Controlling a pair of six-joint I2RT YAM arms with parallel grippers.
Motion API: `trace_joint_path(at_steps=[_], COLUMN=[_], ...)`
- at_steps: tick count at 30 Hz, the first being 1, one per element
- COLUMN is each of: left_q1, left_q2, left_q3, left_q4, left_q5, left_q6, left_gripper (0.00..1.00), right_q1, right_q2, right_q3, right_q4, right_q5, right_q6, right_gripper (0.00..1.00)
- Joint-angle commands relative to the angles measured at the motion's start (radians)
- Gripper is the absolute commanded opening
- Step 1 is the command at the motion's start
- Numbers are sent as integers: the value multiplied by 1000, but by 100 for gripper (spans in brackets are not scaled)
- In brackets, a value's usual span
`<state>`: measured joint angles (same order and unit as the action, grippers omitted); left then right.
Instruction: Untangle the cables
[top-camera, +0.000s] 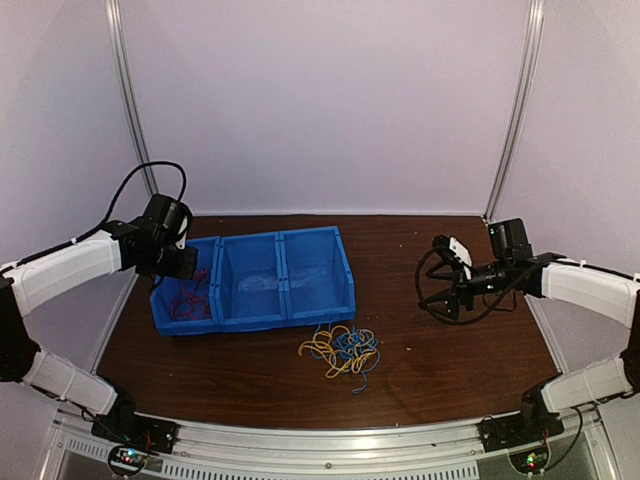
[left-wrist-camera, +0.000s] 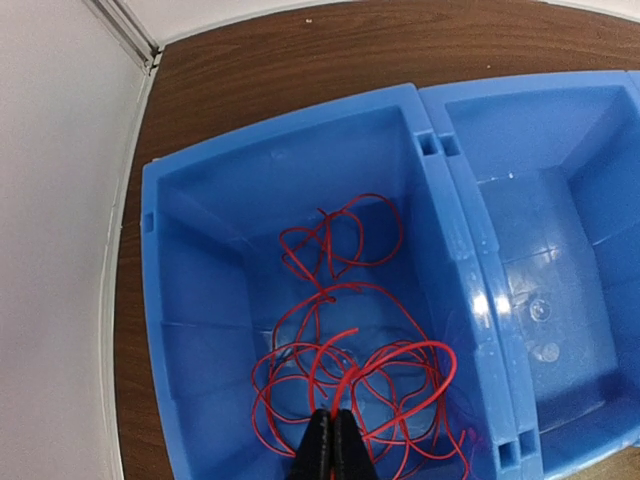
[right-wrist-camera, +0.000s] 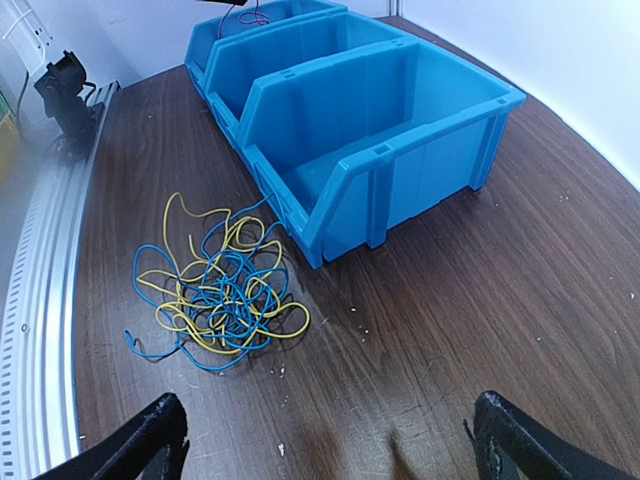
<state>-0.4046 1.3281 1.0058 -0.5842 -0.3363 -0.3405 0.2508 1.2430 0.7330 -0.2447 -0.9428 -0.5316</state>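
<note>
Our left claw (left-wrist-camera: 333, 425) is pinched together on the red cable (left-wrist-camera: 352, 372), which lies coiled in the leftmost bin (left-wrist-camera: 200, 260). Our right claw (right-wrist-camera: 328, 425) stands wide apart, holding nothing. The yellow and blue tangle (right-wrist-camera: 225, 290) sits on the table (right-wrist-camera: 450, 300) just on the near side of the bins. It is to the left of the right claw, which we judge the closer arm.

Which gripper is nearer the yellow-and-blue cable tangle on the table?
Right. The right gripper hovers open to the tangle's right; the left gripper is farther, over the leftmost bin, shut on red cables.
</note>
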Motion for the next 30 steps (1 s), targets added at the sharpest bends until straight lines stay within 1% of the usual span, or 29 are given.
trace_joint_path(at_steps=[1, 5, 8, 9, 10, 12, 13, 14, 16, 20, 22, 24, 28, 30], left_q1=[10, 19, 40, 41, 41, 41, 41, 40, 41, 42, 41, 41, 38, 34], left_q2=[66, 106, 122, 124, 121, 104, 92, 78, 48, -25, -78, -125, -261, -328], left_q3=[-18, -25, -26, -19, -12, 0, 6, 13, 31, 72, 92, 113, 51, -8], left_q4=[47, 76, 88, 82, 78, 68, 62, 52, 29, -20, -19, 2, 173, 270], left_q5=[-23, -34, 3, 14, 25, 27, 23, 21, 20, 32, 85, 176, 411, 503], left_q6=[-29, -22, -8, -1, 8, 16, 17, 19, 21, 23, 39, 65, 124, 141], left_gripper=[0, 0, 0, 1, 7, 28, 35, 39, 45, 49, 51, 53, 54, 53], right_q1=[-1, -1, -1, -2, -1, -1, -1, -2, -1, -1, -1, -1, -1, -1], right_q2=[-3, -8, -12, -15, -18, -19, -18, -16, -12, -7, -7, -8, -7, -6], right_q3=[26, 25, 25, 25, 23, 23, 23, 23, 25, 28, 28, 28, 29, 37], right_q4=[-36, -38, -42, -42, -41, -42, -42, -42, -44, -47, -47, -47, -46, -61], right_q5=[-14, -17, -13, -12, -11, -14, -14, -14, -13, -7, -6, -5, -2, -5], right_q6=[-26, -27, -31, -31, -31, -31, -32, -33, -34, -38, -38, -38, -38, -54], right_gripper=[100, 100, 100, 100, 100, 100, 100, 100, 100, 100, 100, 100, 99, 96])
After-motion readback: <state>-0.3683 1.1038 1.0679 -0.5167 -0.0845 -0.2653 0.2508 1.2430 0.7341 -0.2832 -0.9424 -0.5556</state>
